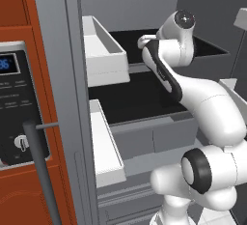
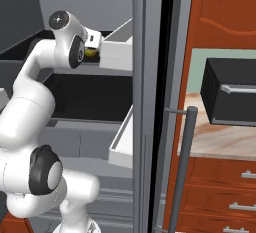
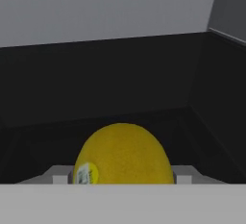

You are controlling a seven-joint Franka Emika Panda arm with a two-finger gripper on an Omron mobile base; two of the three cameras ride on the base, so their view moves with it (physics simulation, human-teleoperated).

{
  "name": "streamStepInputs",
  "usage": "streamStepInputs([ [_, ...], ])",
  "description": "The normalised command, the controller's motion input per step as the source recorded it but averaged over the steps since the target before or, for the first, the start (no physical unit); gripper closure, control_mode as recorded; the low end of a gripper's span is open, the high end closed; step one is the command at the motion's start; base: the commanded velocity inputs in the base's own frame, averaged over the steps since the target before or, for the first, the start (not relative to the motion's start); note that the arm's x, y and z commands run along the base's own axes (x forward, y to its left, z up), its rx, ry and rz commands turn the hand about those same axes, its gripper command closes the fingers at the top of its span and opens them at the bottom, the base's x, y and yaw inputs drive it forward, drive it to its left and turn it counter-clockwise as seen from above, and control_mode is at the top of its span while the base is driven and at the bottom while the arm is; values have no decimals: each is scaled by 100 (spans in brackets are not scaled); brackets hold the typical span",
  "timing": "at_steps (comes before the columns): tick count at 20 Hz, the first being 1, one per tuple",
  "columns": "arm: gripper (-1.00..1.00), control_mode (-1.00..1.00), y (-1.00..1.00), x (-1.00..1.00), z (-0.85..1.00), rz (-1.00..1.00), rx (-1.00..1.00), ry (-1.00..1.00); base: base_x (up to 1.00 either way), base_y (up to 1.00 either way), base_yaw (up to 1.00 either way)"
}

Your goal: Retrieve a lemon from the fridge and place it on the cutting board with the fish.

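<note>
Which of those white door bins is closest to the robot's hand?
The upper bin on the right-hand door; the gripper reaches beside it, while the lower bin sits well below.

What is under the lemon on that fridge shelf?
The lemon sits on the fridge's black shelf, with dark shelf floor around and behind it. Its underside and contact spot are covered at the hand view's bottom edge.

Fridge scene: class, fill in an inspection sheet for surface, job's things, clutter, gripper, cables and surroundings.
Surface: black shelf inside the open fridge.
Job's things: lemon on an upper shelf, small sticker on its skin.
Clutter: nothing seen.
Gripper: gripper at the lemon, a fingertip either side; contact cannot be judged.
Cables: nothing seen.
Surroundings: white door bins, microwave in orange cabinetry, black appliance on a counter.
</note>
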Motion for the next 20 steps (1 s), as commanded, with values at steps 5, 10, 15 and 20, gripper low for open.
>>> streamStepInputs([
  [5, 100, -100, 0, 0, 0, 0, 0, 0, 0, 0, 0],
  [10, 100, -100, 2, -33, 16, 0, 0, 0, 0, 0, 0],
  [15, 100, -100, 0, -91, 44, 0, 0, 0, 0, 0, 0],
  [20, 100, -100, 0, -80, 43, 0, 0, 2, 0, 0, 0],
])
